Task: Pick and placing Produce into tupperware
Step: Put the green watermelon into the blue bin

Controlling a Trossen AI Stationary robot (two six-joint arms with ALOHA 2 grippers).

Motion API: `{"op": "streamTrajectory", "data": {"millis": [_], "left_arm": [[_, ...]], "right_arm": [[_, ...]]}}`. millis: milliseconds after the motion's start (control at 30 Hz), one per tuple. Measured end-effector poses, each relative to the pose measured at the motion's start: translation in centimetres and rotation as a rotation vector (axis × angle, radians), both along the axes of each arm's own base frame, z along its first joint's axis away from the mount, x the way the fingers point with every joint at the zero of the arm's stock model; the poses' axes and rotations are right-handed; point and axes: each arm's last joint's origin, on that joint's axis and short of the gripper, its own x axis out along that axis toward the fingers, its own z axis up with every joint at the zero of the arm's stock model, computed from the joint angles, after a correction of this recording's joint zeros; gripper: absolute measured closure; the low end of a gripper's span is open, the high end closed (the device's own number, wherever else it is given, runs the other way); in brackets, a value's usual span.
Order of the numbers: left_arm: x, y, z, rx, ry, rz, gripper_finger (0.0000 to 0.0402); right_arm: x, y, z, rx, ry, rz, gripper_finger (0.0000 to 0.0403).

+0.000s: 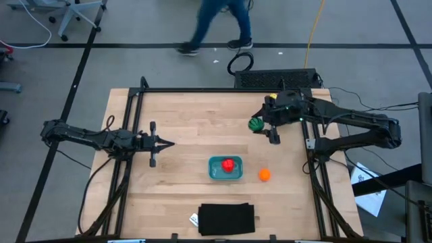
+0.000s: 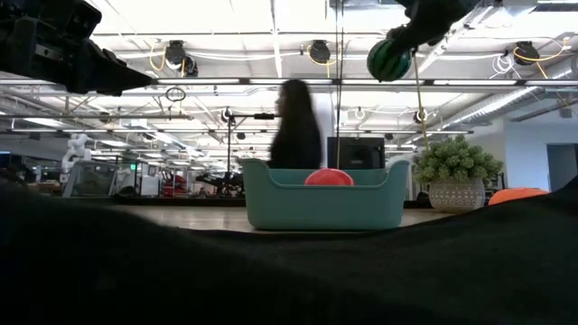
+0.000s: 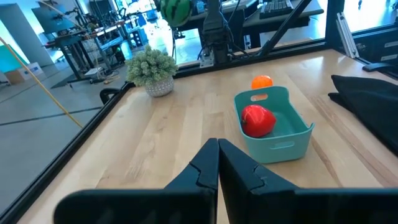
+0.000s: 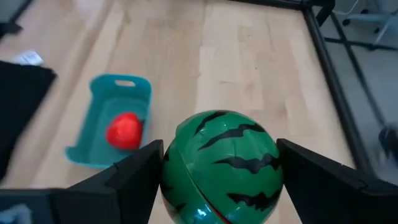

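A dark green striped ball point(image 4: 221, 168) hangs high over the table's far right part, with my right gripper point(image 4: 221, 183) shut on it; the ball point(image 1: 255, 124) also shows in the high view. The teal tupperware point(image 1: 214, 173) stands near the table's middle with a red piece point(image 1: 229, 164) inside. On the wood just right of the tupperware lies an orange ball point(image 1: 264, 174). My left gripper point(image 1: 165, 143) waits shut over the table's left half, pointing at the tupperware point(image 3: 295, 134). My right gripper pinches the striped ball between its two fingers point(image 4: 140, 177), one on each opposite side point(image 4: 171, 171) of the ball. The fingers slant down from the table's right side. The ball is lifted clear, well above the tupperware's rim point(image 2: 389, 60).
A flat black rectangle point(image 1: 226, 218) lies at the near edge, with a small white tag point(image 1: 194, 219) beside it. A pale spiky ball in a pot point(image 3: 152, 70) stands at the far right of the table. A person point(image 2: 296, 126) walks past behind the table.
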Motion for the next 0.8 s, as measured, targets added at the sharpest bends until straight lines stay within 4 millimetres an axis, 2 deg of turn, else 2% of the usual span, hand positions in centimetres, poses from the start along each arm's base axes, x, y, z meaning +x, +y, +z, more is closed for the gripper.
{"op": "streamTrajectory", "data": {"millis": [333,800], "left_arm": [[0.0,0.0,0.2,-0.004,-0.026,0.000,0.0387],[0.0,0.0,0.3,-0.005,-0.028,0.000,0.0387]], "right_arm": [[0.1,2.1,0.7,0.182,-0.056,0.042,0.0114],[1.6,2.7,0.4,0.202,-0.077,0.064,0.0114]]}}
